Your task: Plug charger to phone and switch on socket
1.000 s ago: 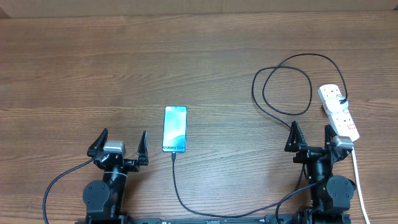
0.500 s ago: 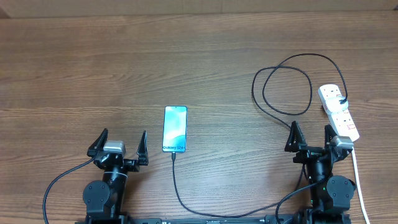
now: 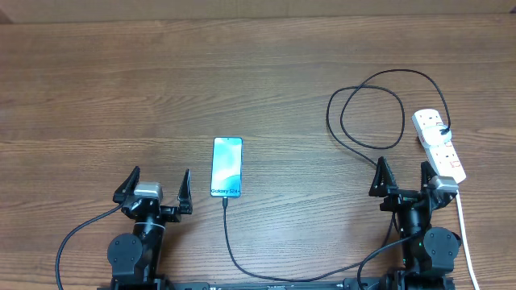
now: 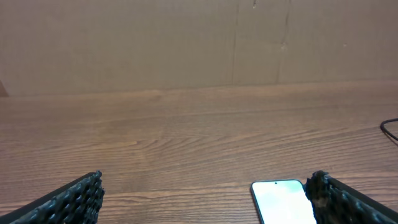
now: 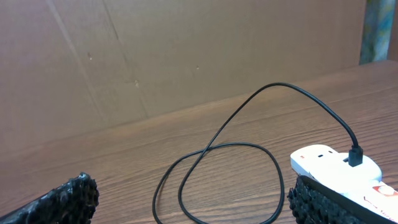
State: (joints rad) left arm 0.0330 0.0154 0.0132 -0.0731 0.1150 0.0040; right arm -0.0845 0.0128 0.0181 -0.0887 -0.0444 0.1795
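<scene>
Progress looks good for the first half of the task. The phone (image 3: 227, 167) lies flat in the middle of the tabletop (image 3: 121, 80), screen up and lit. The thin black charger (image 3: 224, 224) meets its near edge, and the tip seems to be pushed in, though it is too small to be sure. The cable runs near, then right, makes loops, and ends with a black plug in the socket (image 3: 439, 145) at the right side. I cannot tell whether the red-marked switch is on, so I judge this step as the one left. The left gripper (image 3: 160, 171) and the right gripper (image 3: 402, 163) both sit at the near edge, spread wide and holding nothing. The right one is just beside the near end of the socket.
</scene>
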